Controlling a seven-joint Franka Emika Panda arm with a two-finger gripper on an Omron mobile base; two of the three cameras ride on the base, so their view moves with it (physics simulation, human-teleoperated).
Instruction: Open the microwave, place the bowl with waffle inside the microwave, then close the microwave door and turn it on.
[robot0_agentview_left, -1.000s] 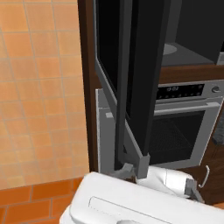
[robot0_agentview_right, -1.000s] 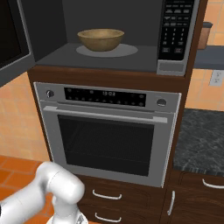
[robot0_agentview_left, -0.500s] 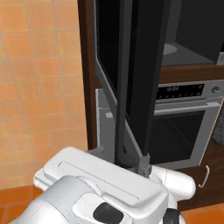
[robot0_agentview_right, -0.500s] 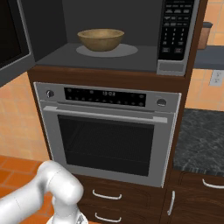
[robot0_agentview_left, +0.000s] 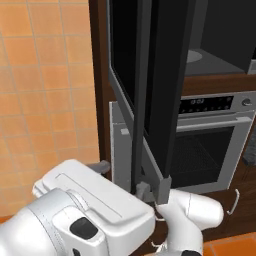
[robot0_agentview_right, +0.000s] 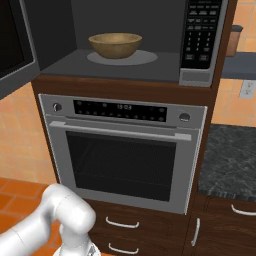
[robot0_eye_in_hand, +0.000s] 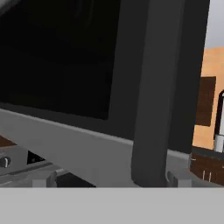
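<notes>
The microwave (robot0_agentview_right: 125, 65) stands open with the tan bowl (robot0_agentview_right: 115, 45) on its dark floor. Whether the waffle lies in the bowl I cannot tell, since the rim hides the inside. The microwave door (robot0_agentview_left: 150, 85), black glass in a grey frame, is swung far out to the left (robot0_agentview_right: 12, 45). My gripper (robot0_agentview_left: 152, 192) is open at the door's lower free edge, both fingers on the door's outer side. In the hand view the door's handle rises between the fingertips of the gripper (robot0_eye_in_hand: 109, 178).
The microwave's keypad panel (robot0_agentview_right: 200, 35) is right of the cavity. Below it is the silver oven (robot0_agentview_right: 125, 150) with a bar handle, then wooden drawers (robot0_agentview_right: 130, 230). A dark stone counter (robot0_agentview_right: 230, 160) lies to the right, orange tiled wall (robot0_agentview_left: 45, 100) to the left.
My white arm has risen into the lower left of the left base view, close to the open door. The door and the bowl have stayed put.
</notes>
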